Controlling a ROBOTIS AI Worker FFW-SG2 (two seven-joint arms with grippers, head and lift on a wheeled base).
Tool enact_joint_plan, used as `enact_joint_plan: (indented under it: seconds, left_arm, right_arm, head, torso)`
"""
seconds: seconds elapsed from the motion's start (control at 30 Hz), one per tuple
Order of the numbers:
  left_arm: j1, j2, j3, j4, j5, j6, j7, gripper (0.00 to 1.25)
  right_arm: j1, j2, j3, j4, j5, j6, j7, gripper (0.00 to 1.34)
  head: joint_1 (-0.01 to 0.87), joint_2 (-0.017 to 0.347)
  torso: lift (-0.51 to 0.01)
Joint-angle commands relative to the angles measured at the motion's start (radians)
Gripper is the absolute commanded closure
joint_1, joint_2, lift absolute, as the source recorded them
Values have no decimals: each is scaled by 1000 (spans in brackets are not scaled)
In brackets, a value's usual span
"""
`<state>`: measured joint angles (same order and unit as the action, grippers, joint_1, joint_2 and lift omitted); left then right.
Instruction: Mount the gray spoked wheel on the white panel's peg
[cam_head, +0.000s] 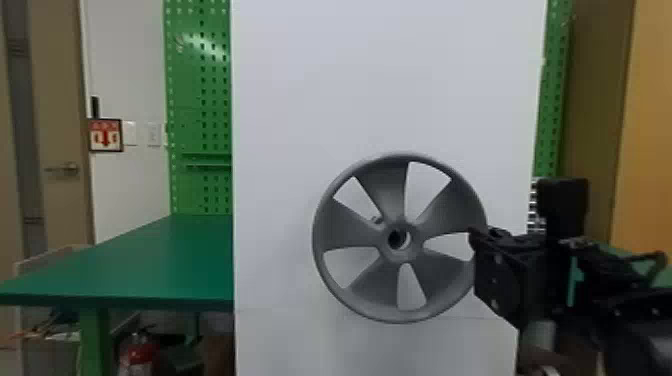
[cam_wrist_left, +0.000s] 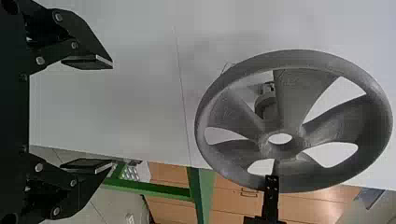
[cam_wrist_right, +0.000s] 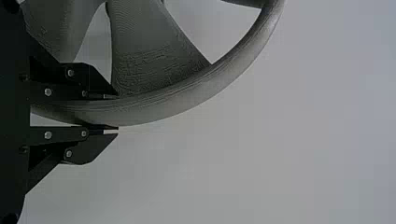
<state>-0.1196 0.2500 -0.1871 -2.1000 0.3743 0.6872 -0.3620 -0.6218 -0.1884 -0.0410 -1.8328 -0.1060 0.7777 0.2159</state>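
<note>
the right claw (cam_head: 474, 240) is clenched on the rim of the gray spoked wheel (cam_head: 387, 292), one finger on each side of it. the wheel stands upright in front of the white panel (cam_head: 390, 80), its hub open at the middle. in the left wrist view the peg (cam_wrist_left: 266, 106) shows through a gap between spokes, off to the side of the hub hole. the left claw (cam_wrist_left: 112, 114) is released, its fingers spread wide with nothing between, apart from the wheel.

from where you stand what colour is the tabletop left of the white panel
The tabletop is plain green; it shows best in the head view.
</note>
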Motion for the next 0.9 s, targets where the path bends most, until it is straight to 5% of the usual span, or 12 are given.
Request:
enact_joint_plan:
  seconds: [0.0, 0.87]
  left_arm:
    - [-2, 0, 0, 0, 0, 0, 0, 496]
    - [-6, 3, -2, 0, 0, 0, 0, 496]
  right_arm:
    - [-4, 0, 1, 26, -6, -14, 0, 1223]
    - [-36, 7, 13, 122, -26, -83, 0, 1223]
  head:
    - [123, -8]
    - [123, -8]
  torso:
    - [-397]
    - [-397]
